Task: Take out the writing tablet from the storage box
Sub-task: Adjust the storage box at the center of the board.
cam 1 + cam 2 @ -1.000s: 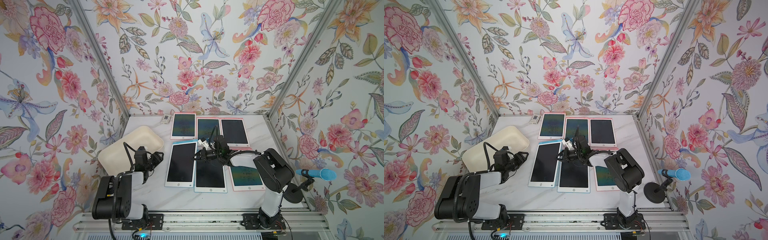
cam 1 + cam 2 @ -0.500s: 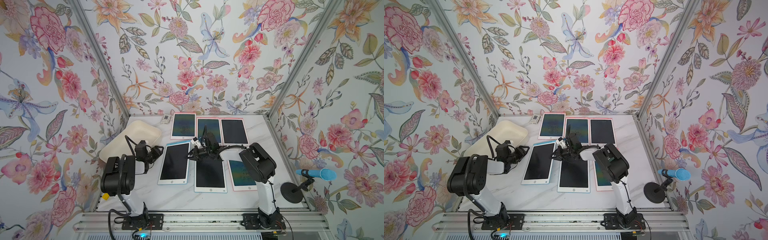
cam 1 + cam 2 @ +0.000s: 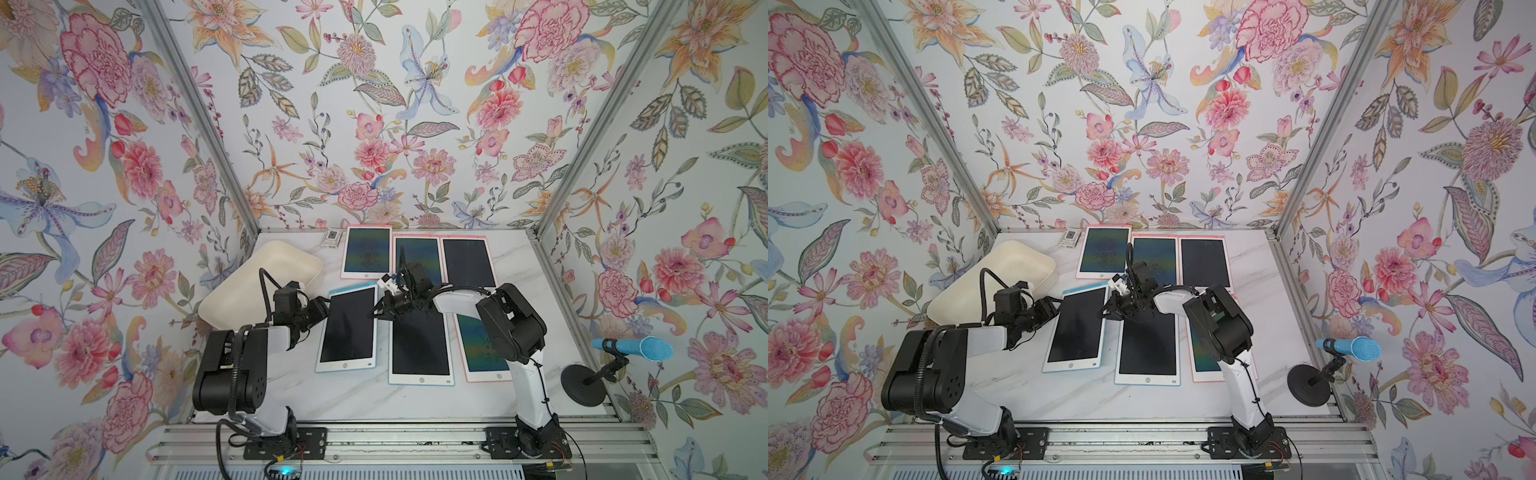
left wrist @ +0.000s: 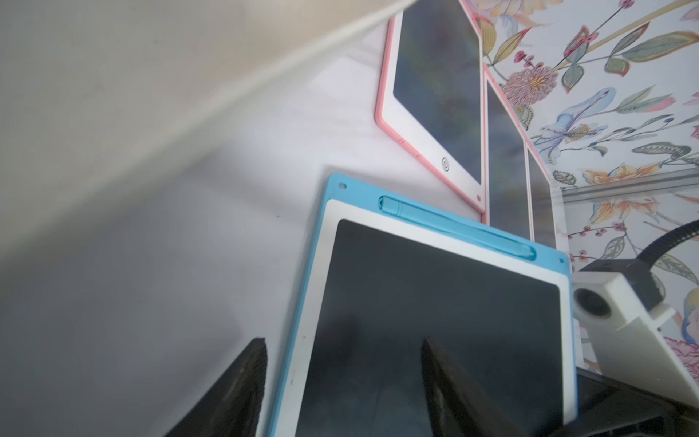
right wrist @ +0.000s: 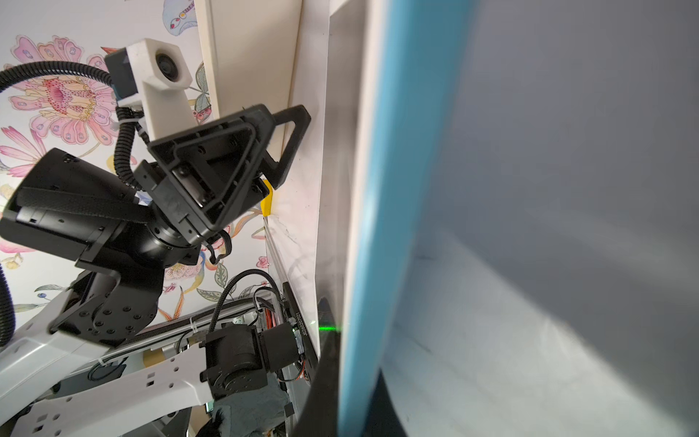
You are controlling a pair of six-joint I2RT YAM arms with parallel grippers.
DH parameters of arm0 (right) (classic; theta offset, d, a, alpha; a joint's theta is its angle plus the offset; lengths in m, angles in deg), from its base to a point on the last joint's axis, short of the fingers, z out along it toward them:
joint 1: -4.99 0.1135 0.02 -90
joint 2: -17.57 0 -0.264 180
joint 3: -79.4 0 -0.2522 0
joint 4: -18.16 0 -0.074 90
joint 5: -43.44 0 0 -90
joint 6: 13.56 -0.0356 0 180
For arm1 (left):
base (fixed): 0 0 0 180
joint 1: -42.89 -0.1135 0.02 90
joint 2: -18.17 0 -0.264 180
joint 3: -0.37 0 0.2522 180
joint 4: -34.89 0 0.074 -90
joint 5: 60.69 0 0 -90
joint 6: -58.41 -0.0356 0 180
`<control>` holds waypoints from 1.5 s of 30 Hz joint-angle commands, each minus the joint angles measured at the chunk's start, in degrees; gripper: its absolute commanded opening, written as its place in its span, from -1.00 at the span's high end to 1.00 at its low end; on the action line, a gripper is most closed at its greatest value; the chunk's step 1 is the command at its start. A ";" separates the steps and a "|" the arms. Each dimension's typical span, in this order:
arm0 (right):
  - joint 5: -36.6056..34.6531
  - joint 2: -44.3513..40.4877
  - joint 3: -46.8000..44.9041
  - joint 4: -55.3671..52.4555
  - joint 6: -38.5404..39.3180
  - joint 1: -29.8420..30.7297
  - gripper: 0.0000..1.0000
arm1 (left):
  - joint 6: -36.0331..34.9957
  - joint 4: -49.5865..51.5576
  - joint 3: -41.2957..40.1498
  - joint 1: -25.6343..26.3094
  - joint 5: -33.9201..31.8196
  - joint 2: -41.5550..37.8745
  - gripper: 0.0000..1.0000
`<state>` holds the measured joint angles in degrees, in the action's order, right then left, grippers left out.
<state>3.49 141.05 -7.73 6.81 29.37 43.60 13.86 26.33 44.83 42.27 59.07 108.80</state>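
Writing tablet (image 3: pixel 348 326), blue-framed, is out of the storage box (image 3: pixel 257 282) and lies on the table (image 3: pixel 415 401) just beside it. Right gripper (image 3: pixel 374 315) is clamped on the tablet's right edge, toward the far end. Left gripper (image 4: pixel 340 342) has its jaws apart, straddling the tablet's left edge and gripping nothing.

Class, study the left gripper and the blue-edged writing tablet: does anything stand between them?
Nothing visible does. The left gripper, jaws open, sits right at the side edge of the blue-edged writing tablet. The storage box lies on the gripper's other side, off that path. The right gripper pinches the opposite edge.
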 commanded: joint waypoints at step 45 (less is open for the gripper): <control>-28.06 -1.45 3.04 -26.54 7.10 5.86 -0.56 | -3.18 3.08 -4.94 0.62 0.61 -5.87 -0.36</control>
<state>-18.31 138.18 -4.34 -12.25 34.83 49.00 11.82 25.87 40.64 42.55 61.52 105.44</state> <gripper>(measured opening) 0.770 0.679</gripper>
